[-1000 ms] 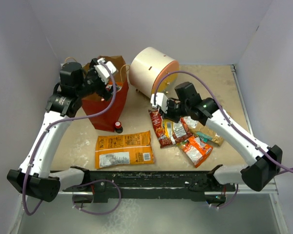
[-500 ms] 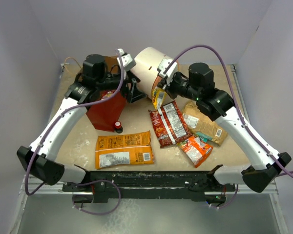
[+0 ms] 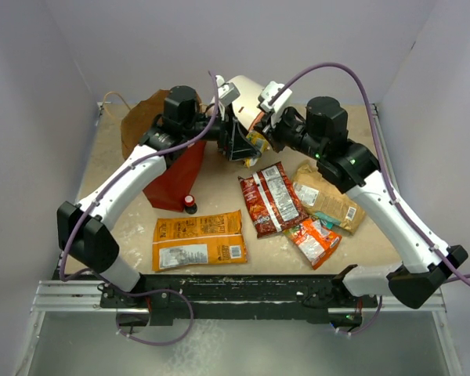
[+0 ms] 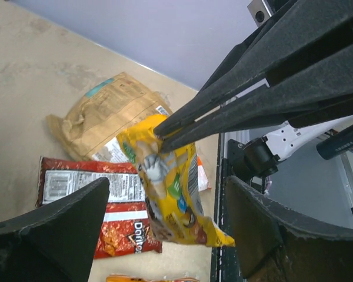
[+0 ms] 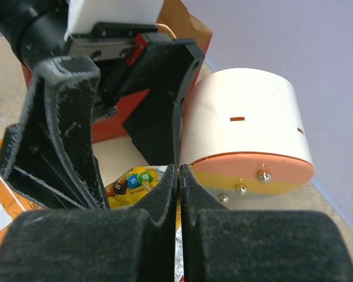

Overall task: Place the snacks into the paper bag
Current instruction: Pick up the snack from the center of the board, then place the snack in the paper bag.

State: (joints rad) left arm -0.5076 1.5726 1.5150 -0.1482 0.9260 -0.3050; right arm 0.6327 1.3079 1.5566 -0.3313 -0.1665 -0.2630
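My right gripper (image 3: pixel 256 138) is shut on the top edge of a small yellow snack packet (image 3: pixel 258 145), which hangs in the air in front of the cream drum. In the right wrist view the pads (image 5: pixel 165 194) pinch the packet (image 5: pixel 132 182). My left gripper (image 3: pixel 236 142) is open, one finger on each side of that packet (image 4: pixel 170 188), not touching it. The red paper bag (image 3: pixel 172 168) stands at the left, its mouth open. On the table lie a large orange packet (image 3: pixel 200 240), a dark red one (image 3: pixel 270 198), a tan-brown one (image 3: pixel 325 196) and a small red one (image 3: pixel 313 239).
A cream cylindrical drawer unit (image 3: pixel 247 90) lies on its side at the back, just behind both grippers. A tiny dark bottle with a red cap (image 3: pixel 189 202) stands at the bag's foot. Walls close in the left, back and right sides.
My right gripper has lifted the yellow packet off the pile and carried it up toward the drum. My left arm has swung right from the bag, and its open fingers now straddle the packet.
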